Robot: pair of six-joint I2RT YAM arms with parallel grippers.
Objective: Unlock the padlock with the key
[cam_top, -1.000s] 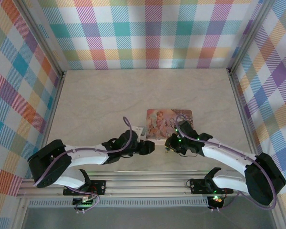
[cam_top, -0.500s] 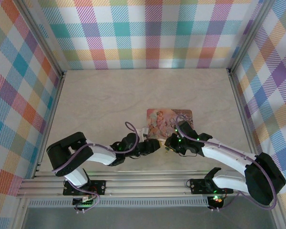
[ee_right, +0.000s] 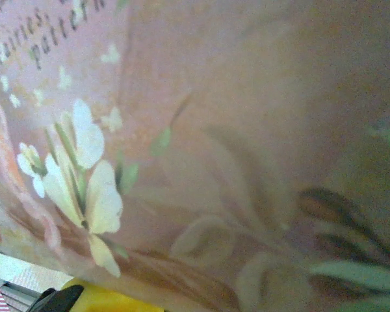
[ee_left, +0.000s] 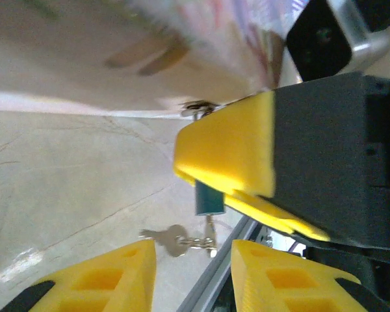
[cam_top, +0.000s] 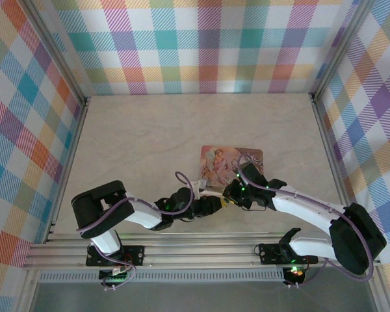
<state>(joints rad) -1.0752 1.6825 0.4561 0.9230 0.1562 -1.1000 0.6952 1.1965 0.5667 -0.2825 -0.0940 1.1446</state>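
Here, the pink box [cam_top: 231, 164] lies flat with its printed lid down, so its contents are hidden. At its 7 o'clock corner the right gripper [cam_top: 229, 197] pinches narrowly on the padlock [ee_left: 208, 197], with yellow fingers [ee_left: 227, 149] on either side of the blue body. The key [ee_left: 168, 238] sits on a small ring at the padlock's 7 o'clock. The left gripper [ee_left: 192, 276] gapes wide, and the key lies between its fingertips, untouched.

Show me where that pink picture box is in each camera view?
Top external: the pink box mid-table, slightly right.
Left wrist: blurred along the top edge.
Right wrist: close up, flower print.
Shared landmark: the right gripper, its yellow fingers at the box's near edge.
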